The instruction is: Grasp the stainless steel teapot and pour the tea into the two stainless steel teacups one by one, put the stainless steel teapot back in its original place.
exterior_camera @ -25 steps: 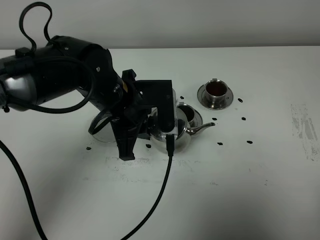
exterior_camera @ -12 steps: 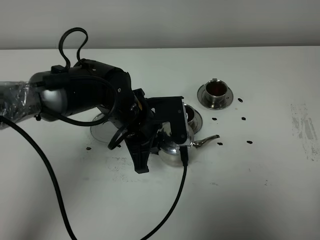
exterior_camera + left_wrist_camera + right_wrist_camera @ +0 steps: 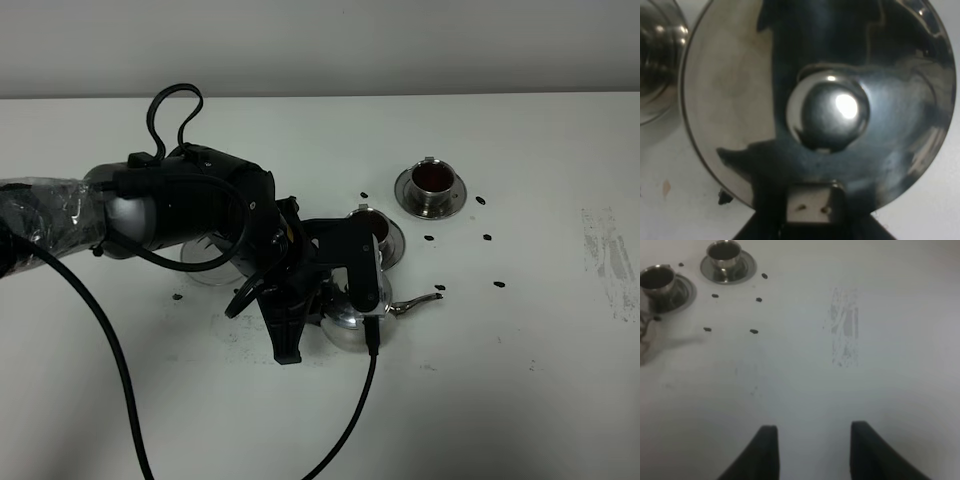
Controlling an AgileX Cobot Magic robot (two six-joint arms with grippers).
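Left arm, pot in hand. Left claw (image 3: 809, 222) is clamped on the ring handle of the stainless steel teapot (image 3: 352, 318). The left wrist view looks straight down on the domed lid and its knob (image 3: 827, 112), so I judge the pot close to upright and not pouring.

In the high view the pot sits low over the counter (image 3: 520, 400), under the wrist, just on my side of the near teacup (image 3: 375, 232). Spout (image 3: 415, 303) points right, clear of both cups. I cannot tell whether the base is resting or just off the surface.

Far teacup (image 3: 432, 188) stands on its saucer beyond and to the right. Both cups show dark liquid, so I read pouring as done and the return leg as the step in hand.

The round tray (image 3: 200, 268), the pot's home, lies behind the left forearm, left of the pot and apart from it, partly hidden. Handle grip keeps the spout facing away from the arm. Next move needs the pot carried level to the left, clear of the near saucer.

Dark specks (image 3: 440, 288) are scattered around the cups; cannot say what they are.

Right claw (image 3: 815, 452): fingers apart, nothing between them, hanging over bare counter well away from the cups, presumably parked out of the way
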